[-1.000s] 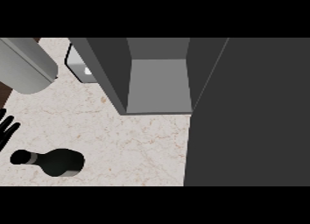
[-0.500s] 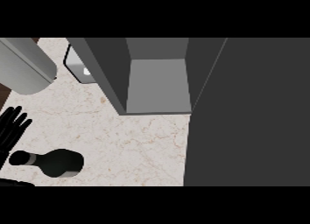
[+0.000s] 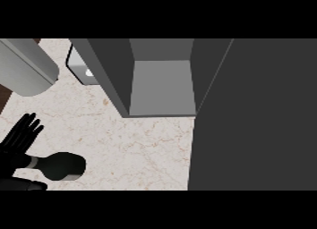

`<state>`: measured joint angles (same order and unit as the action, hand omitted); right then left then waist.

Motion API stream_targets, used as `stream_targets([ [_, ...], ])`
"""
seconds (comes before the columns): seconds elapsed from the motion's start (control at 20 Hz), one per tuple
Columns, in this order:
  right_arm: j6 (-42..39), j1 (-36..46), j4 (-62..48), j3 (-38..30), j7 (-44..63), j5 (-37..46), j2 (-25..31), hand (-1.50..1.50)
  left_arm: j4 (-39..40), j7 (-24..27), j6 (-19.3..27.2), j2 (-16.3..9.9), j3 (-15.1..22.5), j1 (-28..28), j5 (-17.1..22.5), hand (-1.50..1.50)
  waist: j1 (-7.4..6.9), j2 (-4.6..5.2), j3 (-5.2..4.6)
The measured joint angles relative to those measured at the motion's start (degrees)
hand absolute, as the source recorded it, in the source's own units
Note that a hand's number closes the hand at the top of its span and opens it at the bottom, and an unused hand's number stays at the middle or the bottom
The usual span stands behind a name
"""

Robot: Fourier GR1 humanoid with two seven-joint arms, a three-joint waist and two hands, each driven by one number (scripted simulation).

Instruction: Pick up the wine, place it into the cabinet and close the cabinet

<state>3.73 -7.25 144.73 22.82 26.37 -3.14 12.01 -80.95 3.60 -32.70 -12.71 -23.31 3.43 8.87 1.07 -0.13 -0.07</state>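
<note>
At lower left, the left robot hand (image 3: 19,138), fingers straight, should curl squarely around the wine (image 3: 58,165) neck before lifting toward the cabinet (image 3: 161,85)

wine bottle (image 3: 61,164): black, lower left | left hand (image 3: 17,139): black | counter (image 3: 141,147): cream, veined marble pattern | cabinet (image 3: 162,80): grey interior, dark grey door | cylinder (image 3: 19,65), upper left: light grey

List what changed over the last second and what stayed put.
The left hand moved in from the left edge, rightward, and now sits beside the wine with fingers straight, not gripping it. The wine, the open cabinet and its door have not moved. The right hand is out of view.
</note>
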Motion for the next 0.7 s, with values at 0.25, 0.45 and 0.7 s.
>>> stream_targets([
  [0.25, 0.1, 1.0, 0.0, -0.9, 0.9, -0.1, 0.3, -1.5, 4.9, 4.5, -0.1, 0.8, 1.8, -0.7, -3.4, -1.5, -0.04, -0.02, 0.01],
  [0.45, 0.0, 0.7, 0.0, -0.7, 0.4, -0.1, 0.4, -1.5, 9.6, 7.6, -0.6, 0.5, 2.5, -1.5, -5.2, -1.5, -0.06, -0.02, 0.01],
  [0.7, 0.5, 1.3, 0.0, -0.8, 0.8, -0.1, 0.1, -1.5, 15.5, 14.1, -0.8, 0.3, 3.4, -1.5, -8.4, -1.5, -0.05, -0.02, 0.0],
])
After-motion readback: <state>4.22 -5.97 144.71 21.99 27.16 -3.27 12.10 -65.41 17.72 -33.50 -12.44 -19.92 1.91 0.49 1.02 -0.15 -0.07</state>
